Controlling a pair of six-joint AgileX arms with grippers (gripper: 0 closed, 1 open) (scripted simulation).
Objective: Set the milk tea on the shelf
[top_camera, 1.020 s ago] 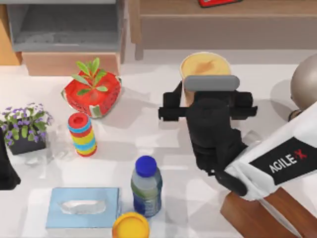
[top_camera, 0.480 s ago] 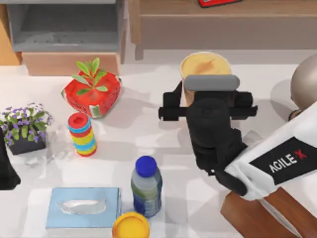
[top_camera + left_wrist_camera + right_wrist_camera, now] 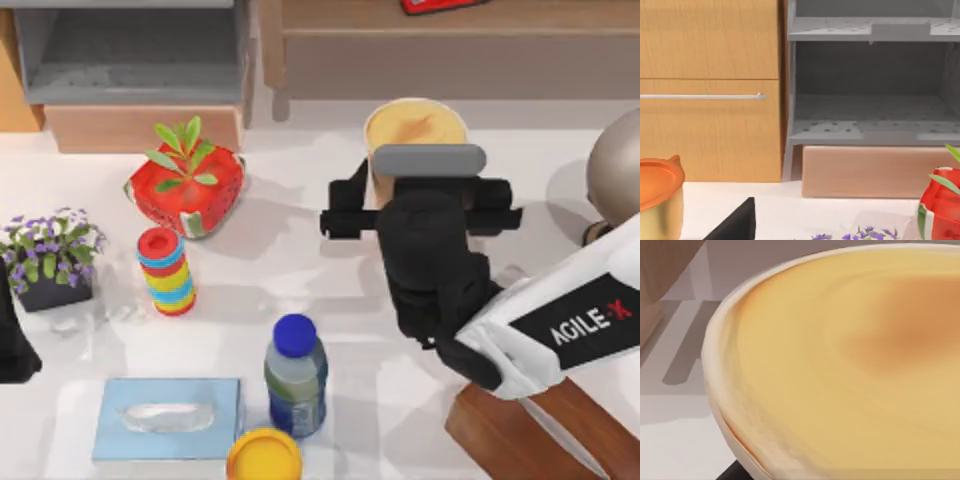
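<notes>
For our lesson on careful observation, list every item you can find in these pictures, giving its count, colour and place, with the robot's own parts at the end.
Tall clear plastic cup of milk tea: one, tan-orange, back centre-right, before the shelf.
Long wooden plank shelf: one, tan-brown, back right.
Grey open-fronted box: one, back left.
Red potted plant: one, left of centre.
Purple-flowered plant: one, dark pot, far left.
Striped ring stack: one, multicoloured, left.
Blue-capped bottle: one, front centre.
Light blue tissue box: one, front left.
Yellow-lidded jar: one, front edge.
Right gripper: black, at the cup.
Left arm: black, left edge.
</notes>
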